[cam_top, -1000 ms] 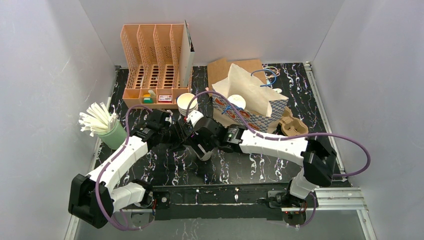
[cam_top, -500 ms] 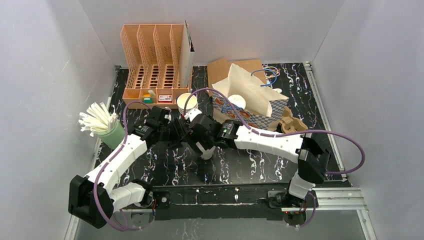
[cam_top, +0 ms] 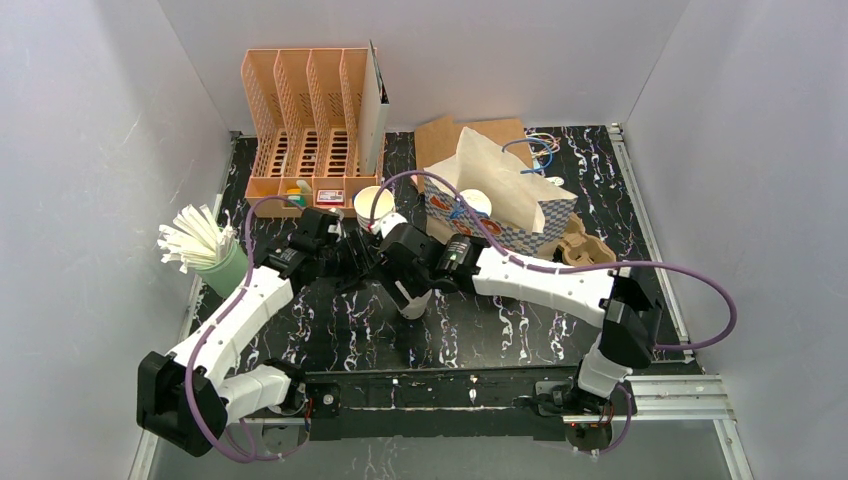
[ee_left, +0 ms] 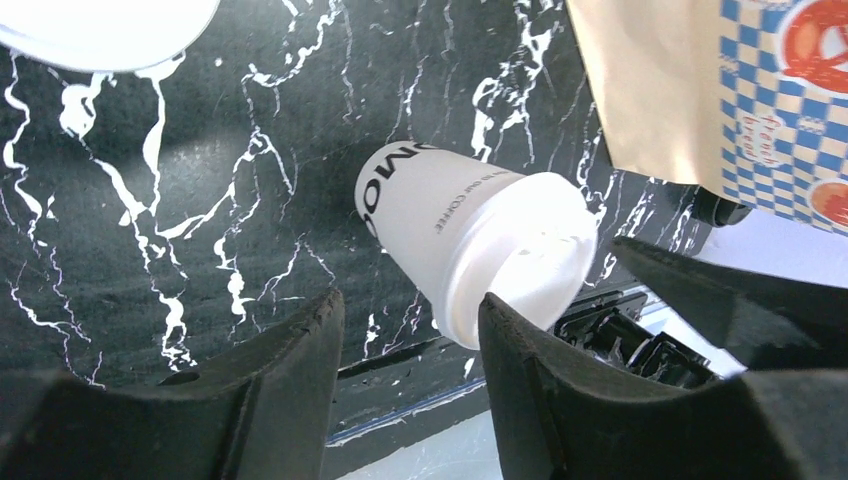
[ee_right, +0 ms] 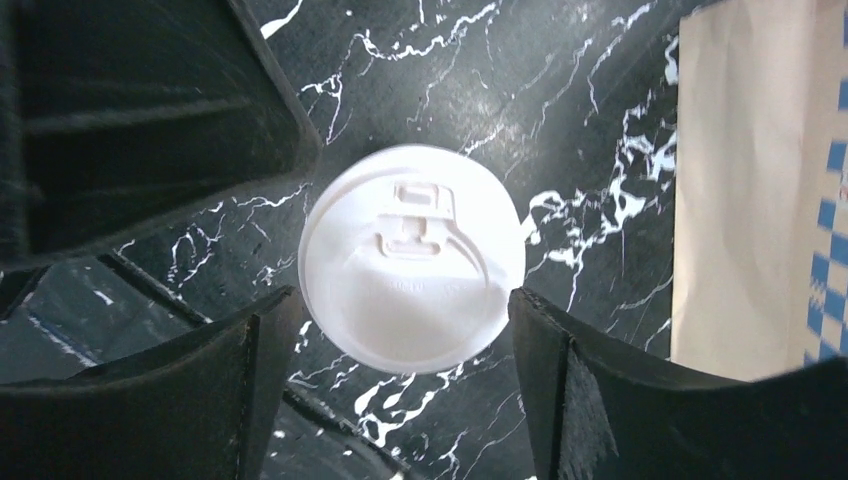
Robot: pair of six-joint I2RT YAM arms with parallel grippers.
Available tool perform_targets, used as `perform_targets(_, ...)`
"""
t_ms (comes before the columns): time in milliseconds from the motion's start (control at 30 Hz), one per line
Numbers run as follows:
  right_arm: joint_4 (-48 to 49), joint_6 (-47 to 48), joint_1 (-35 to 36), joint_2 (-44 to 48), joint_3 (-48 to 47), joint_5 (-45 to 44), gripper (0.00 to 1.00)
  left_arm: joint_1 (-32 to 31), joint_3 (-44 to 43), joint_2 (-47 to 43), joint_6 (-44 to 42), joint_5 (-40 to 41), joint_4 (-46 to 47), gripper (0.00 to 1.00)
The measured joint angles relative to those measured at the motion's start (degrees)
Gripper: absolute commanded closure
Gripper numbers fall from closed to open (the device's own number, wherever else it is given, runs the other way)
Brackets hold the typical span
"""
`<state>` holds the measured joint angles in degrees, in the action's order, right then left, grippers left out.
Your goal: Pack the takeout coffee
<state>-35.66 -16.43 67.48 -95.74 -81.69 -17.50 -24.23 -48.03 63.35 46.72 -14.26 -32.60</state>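
Three white cups show. One lidded cup stands on the black marbled counter near its middle, just left of the checked paper bag. A second cup sits inside that bag with its lid showing. A third cup stands just in front of the orange file rack; it has no lid. There is one brown pulp tray, on the counter against the bag's right side, with nothing in it. One green cup of white straws stands at the left edge.

The right fingers slant down over the middle cup, spread wide, one at each side of its lid with their inner edges right at the rim. Whether they press on it or only flank it cannot be told.

The left fingers are parted about halfway with nothing between them. The same cup stands just beyond their tips, untouched
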Motion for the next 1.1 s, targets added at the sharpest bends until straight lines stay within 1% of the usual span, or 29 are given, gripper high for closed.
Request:
perform_targets(33, -0.8, -0.8, 0.0, 0.3, 0.0, -0.1, 0.26, 0.0, -0.6, 0.0, -0.7, -0.2, 0.0, 0.44)
perform_targets(100, -2.0, -2.6, -0.2, 1.6, 0.2, -0.3, 0.31, 0.0, -1.8, 0.0, -2.0, -0.3, 0.1, 0.4)
perform_targets(167, -2.2, -4.7, -0.4, 4.4, 1.6, -0.6, 0.38, 0.0, -3.0, 0.0, -3.9, -0.3, 0.3, 0.39)
perform_targets(200, -2.4, -5.5, -0.5, 6.0, 2.5, -0.8, 0.41, 0.0, -3.5, 0.0, -5.0, -0.3, 0.4, 0.39)
perform_targets(367, -1.7, -10.4, -1.1, 16.0, 10.6, -1.2, 0.62, 0.0, -6.9, 2.1, -10.1, -1.2, 0.6, 0.49)
perform_targets(433, -1.3, -12.0, -1.5, 18.0, 13.5, -1.2, 0.67, 0.0, -7.9, 3.9, -11.4, -1.6, 1.1, 0.5)
perform_targets(533, -0.7, -14.4, -1.9, 18.1, 16.0, -1.0, 0.7, -0.1, -8.8, 6.6, -12.9, -2.5, 1.9, 0.5)
perform_targets(700, 1.7, -17.6, -2.8, 16.3, 17.5, -0.2, 0.7, -0.5, -9.5, 8.9, -15.1, -4.0, 2.8, 0.49)
perform_targets(833, 4.5, -21.1, -3.6, 16.2, 19.5, 0.4, 0.7, -0.9, -9.8, 9.6, -16.9, -4.6, 3.2, 0.49)
perform_targets(933, 6.6, -24.3, -4.1, 16.5, 21.4, 0.9, 0.73, -1.3, -9.8, 9.6, -18.2, -4.6, 3.5, 0.49)
perform_targets(1100, 9.1, -30.9, -4.4, 19.5, 25.1, 0.9, 0.74, -2.3, -9.8, 9.6, -19.8, -4.6, 4.5, 0.49)
